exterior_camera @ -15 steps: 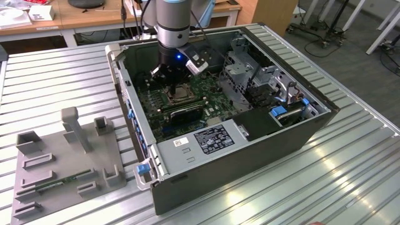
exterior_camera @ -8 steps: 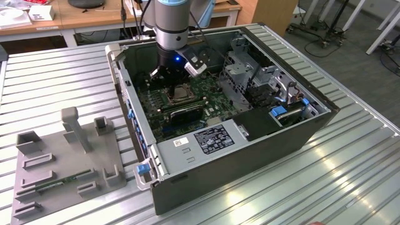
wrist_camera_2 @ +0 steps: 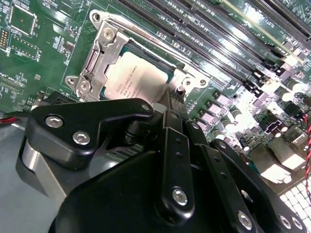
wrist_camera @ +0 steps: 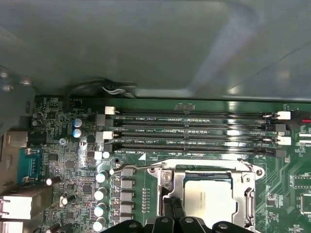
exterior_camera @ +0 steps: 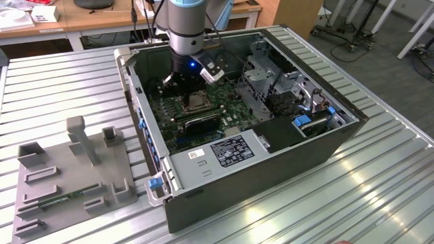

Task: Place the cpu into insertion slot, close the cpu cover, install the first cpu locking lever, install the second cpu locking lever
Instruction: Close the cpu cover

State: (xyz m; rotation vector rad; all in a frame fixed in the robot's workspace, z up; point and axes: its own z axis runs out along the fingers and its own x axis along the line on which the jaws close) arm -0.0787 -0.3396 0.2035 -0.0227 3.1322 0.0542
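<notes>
A: Where's the cpu?
B: The cpu (wrist_camera_2: 138,80) is flat in the slot (wrist_camera_2: 151,54), silver face up. Both wrist views show it (wrist_camera: 214,199).
A: Cover?
B: The cover (wrist_camera_2: 95,65) is down over the chip. Its frame runs round the chip's edges and the face shows through the cut-out.
A: Gripper?
B: The gripper (wrist_camera: 172,203) is narrow, fingers drawn together. The tips are at one edge of the cover, just beside the chip. I can't tell whether they touch it, but they pinch nothing.
A: What's around it?
B: The memory slots (wrist_camera: 194,131) run along one side of the socket on the green board (wrist_camera: 286,170).
A: Exterior view?
B: The arm comes down into the open case (exterior_camera: 271,168), which lies on the slatted table (exterior_camera: 366,203). The gripper (exterior_camera: 192,92) is right over the socket. A grey fixture (exterior_camera: 68,178) sits beside the case, on the exterior view's left.
</notes>
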